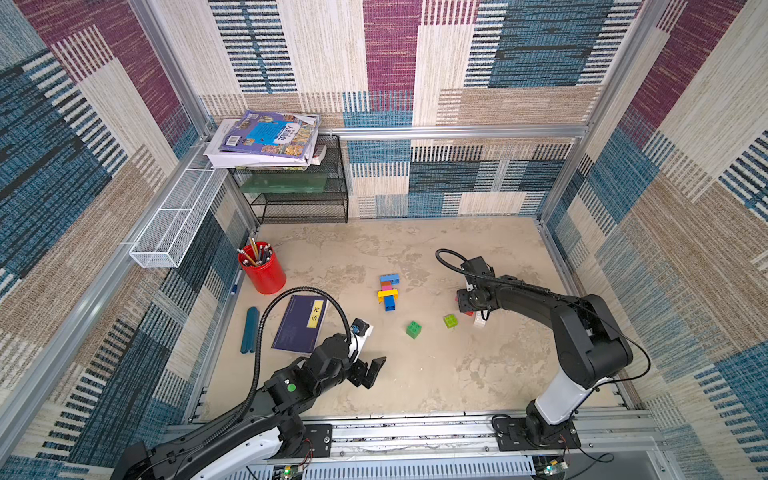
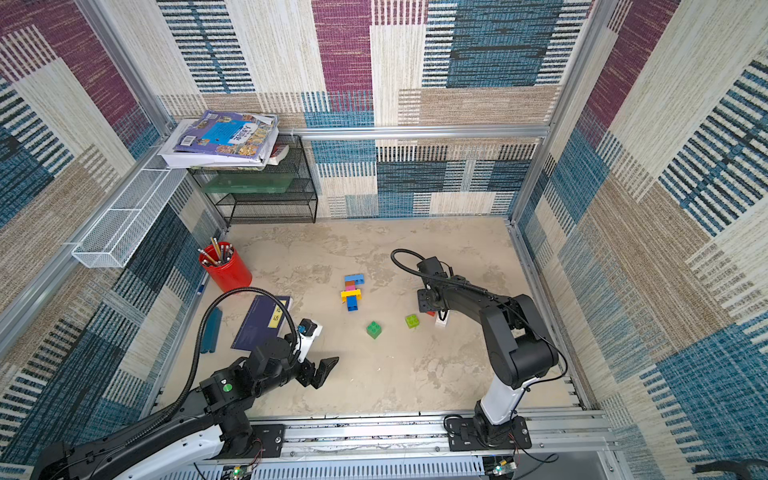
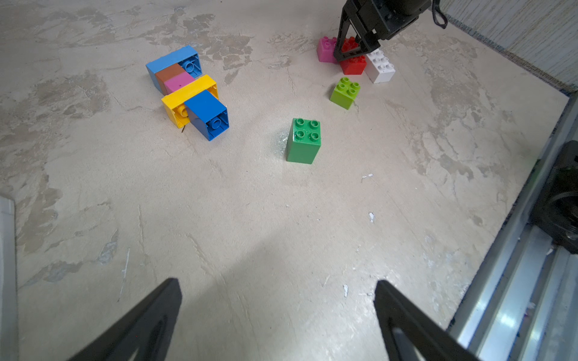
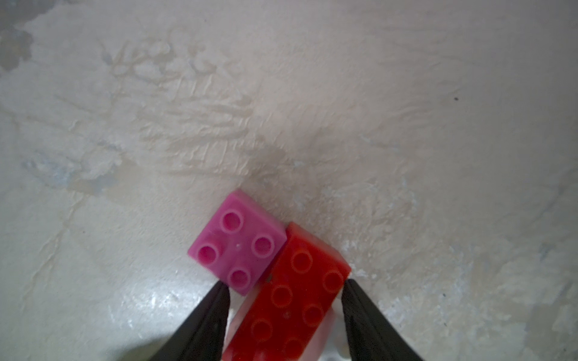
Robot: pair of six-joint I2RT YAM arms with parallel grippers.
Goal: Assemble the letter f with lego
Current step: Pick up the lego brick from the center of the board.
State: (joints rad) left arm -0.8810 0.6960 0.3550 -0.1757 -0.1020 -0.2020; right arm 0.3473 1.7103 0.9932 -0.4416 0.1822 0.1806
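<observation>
A joined lego piece lies flat mid-table: light blue (image 1: 389, 278), brown (image 3: 167, 75), pink (image 3: 178, 82), yellow (image 1: 387, 294) and blue (image 3: 205, 109) bricks. A green brick (image 3: 303, 143) and a lime brick (image 3: 344, 93) stand loose. My right gripper (image 4: 284, 283) is part open around a red brick (image 4: 297, 312) that sits skewed between the fingers. A loose pink brick (image 4: 237, 247) touches one fingertip, and a white brick (image 3: 380, 67) lies beside the red one. My left gripper (image 3: 276, 283) hangs open over bare table near the front.
A red pencil cup (image 1: 262, 270), a purple book (image 1: 301, 324) and a blue case (image 1: 250, 330) lie at the left. A black mesh shelf (image 1: 299, 195) with books stands at the back left. A metal rail (image 1: 415, 432) runs along the front edge.
</observation>
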